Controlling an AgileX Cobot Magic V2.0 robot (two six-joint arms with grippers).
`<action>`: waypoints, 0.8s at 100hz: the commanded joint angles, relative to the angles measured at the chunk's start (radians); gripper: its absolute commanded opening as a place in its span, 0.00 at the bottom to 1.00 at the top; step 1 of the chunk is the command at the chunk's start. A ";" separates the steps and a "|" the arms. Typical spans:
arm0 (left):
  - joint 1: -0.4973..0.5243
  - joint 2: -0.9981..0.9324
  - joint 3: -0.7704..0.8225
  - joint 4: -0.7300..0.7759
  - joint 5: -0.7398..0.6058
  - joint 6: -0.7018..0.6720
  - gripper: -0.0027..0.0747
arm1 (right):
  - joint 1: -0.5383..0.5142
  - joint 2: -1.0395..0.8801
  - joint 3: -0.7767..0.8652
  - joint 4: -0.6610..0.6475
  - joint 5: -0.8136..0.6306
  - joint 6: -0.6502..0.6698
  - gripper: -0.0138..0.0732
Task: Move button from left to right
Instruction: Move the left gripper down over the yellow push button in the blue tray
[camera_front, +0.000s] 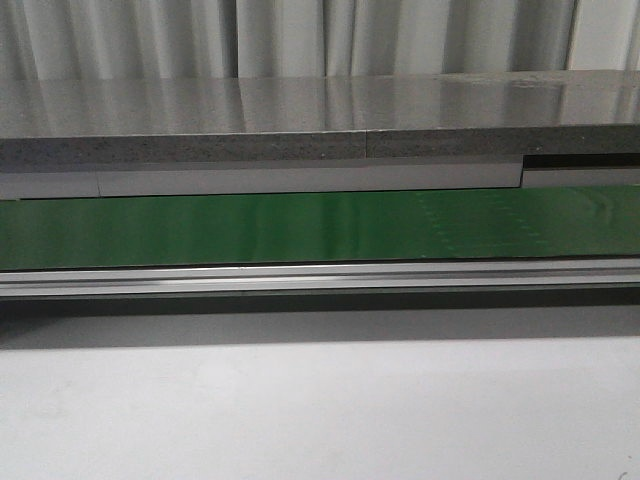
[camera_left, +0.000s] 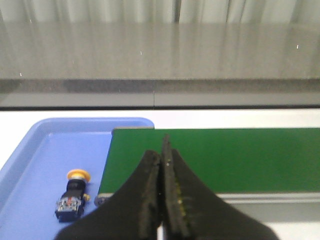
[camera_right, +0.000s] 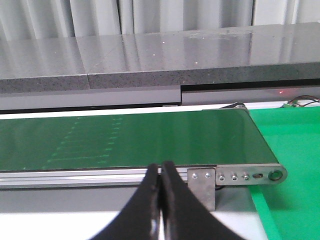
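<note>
The button (camera_left: 73, 194), with a yellow mushroom cap and a black body, lies on its side in a blue tray (camera_left: 45, 150), seen only in the left wrist view. My left gripper (camera_left: 161, 150) is shut and empty, over the near edge of the green belt (camera_left: 225, 157), to the right of the button and apart from it. My right gripper (camera_right: 161, 167) is shut and empty, in front of the belt's near rail (camera_right: 75, 176) close to the belt's right end. Neither gripper nor the button shows in the front view.
The green conveyor belt (camera_front: 320, 228) runs left to right with a metal rail (camera_front: 320, 277) along its front. A grey stone ledge (camera_front: 300, 120) stands behind it. A bright green surface (camera_right: 292, 150) lies past the belt's right end. White tabletop (camera_front: 320, 410) lies in front.
</note>
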 joint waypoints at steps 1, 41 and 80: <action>-0.008 0.114 -0.155 0.002 0.099 -0.013 0.01 | 0.000 -0.019 -0.018 -0.013 -0.074 -0.001 0.08; -0.008 0.437 -0.385 0.018 0.398 -0.013 0.01 | 0.000 -0.019 -0.018 -0.013 -0.074 -0.001 0.08; -0.008 0.527 -0.385 0.016 0.398 -0.013 0.04 | 0.000 -0.019 -0.018 -0.013 -0.074 -0.001 0.08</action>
